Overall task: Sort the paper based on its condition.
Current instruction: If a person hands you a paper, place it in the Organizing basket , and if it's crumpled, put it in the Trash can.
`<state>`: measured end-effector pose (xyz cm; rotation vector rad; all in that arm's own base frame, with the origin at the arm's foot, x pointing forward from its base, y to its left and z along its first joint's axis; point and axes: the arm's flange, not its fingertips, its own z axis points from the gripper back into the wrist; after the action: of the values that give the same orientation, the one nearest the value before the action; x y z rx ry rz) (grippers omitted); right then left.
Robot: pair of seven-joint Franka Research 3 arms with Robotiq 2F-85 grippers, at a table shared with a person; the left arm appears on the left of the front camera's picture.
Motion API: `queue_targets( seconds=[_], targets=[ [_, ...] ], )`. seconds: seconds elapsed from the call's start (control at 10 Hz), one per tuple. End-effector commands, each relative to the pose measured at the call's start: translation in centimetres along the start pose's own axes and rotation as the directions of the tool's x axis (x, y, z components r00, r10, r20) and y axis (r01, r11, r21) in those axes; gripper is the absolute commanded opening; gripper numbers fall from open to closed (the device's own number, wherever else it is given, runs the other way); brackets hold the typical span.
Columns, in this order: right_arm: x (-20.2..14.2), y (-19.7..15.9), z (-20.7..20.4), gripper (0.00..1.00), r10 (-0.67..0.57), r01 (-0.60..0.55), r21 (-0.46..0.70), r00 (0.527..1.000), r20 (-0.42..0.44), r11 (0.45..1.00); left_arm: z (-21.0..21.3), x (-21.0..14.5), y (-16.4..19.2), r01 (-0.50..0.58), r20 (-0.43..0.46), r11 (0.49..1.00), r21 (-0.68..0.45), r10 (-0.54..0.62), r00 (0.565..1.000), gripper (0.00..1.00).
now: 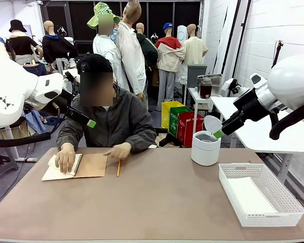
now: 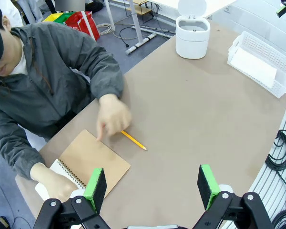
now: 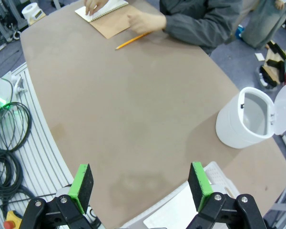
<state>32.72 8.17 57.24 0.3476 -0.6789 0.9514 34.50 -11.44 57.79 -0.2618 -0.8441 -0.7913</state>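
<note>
Overhead, brown table (image 1: 162, 202), white walls, clothing racks behind.

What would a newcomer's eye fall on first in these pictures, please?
Probably the person at the far side, one hand pressing an open notebook flat, a pencil beside it. Next, the white bin with its lid up at far right and the white basket holding a sheet of paper. Both arms hang raised, each end effector open: left, right.

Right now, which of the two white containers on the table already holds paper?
The mesh basket at the robot's right; a white sheet lies flat in it. The round lidded bin stands open.
</note>
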Motion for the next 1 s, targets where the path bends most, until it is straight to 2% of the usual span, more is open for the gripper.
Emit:
queue_targets(
  seconds=[0.0, 0.9],
  targets=[
    [0.1, -0.05, 0.02, 1.0, 0.005, -0.005, 0.004, 1.0, -0.003, 1.0, 0.09, -0.01, 0.11, -0.004, -0.004, 1.0, -0.007, 0.004, 1.0, 1.0],
    [0.1, -0.05, 0.02, 1.0, 0.005, -0.005, 0.004, 1.0, -0.003, 1.0, 0.09, -0.01, 0.11, -0.004, -0.004, 1.0, -0.007, 0.004, 1.0, 1.0]
  ],
)
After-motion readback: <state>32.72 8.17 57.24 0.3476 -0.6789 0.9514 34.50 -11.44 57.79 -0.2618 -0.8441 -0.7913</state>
